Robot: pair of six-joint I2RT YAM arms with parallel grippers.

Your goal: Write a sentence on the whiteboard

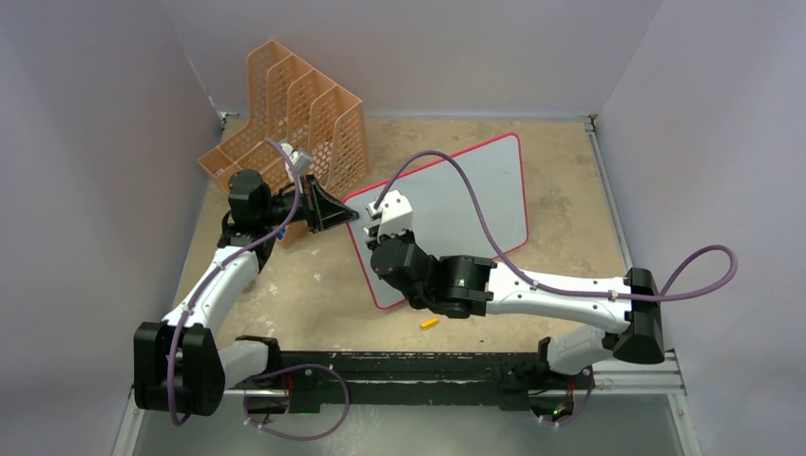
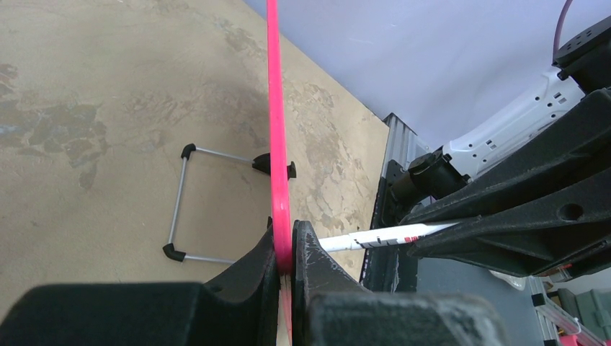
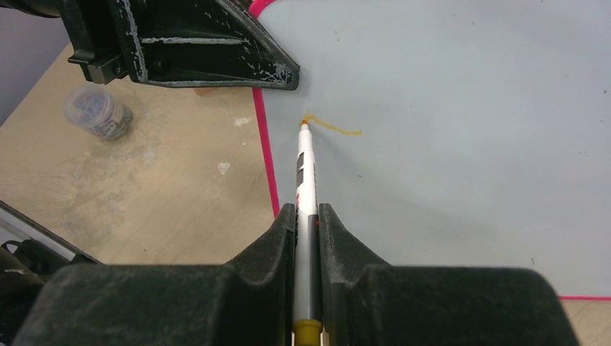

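Note:
The whiteboard (image 1: 475,195), pale with a red-pink frame, lies tilted on the table. My left gripper (image 1: 344,211) is shut on the frame at the board's left edge; the left wrist view shows the frame (image 2: 277,144) pinched between the jaws of the gripper (image 2: 286,252). My right gripper (image 3: 307,216) is shut on a white marker (image 3: 306,180). The marker's tip touches the board (image 3: 447,144) near its left edge. Of the sentence, only a short yellow-orange stroke (image 3: 339,130) shows, running right from the tip. The marker also shows in the left wrist view (image 2: 389,236).
An orange perforated file rack (image 1: 285,114) stands at the back left behind the left gripper. A yellow marker cap (image 1: 430,323) lies near the board's front corner. A small clear jar (image 3: 97,112) sits on the table left of the board. The board's wire foot (image 2: 180,209) rests on the table.

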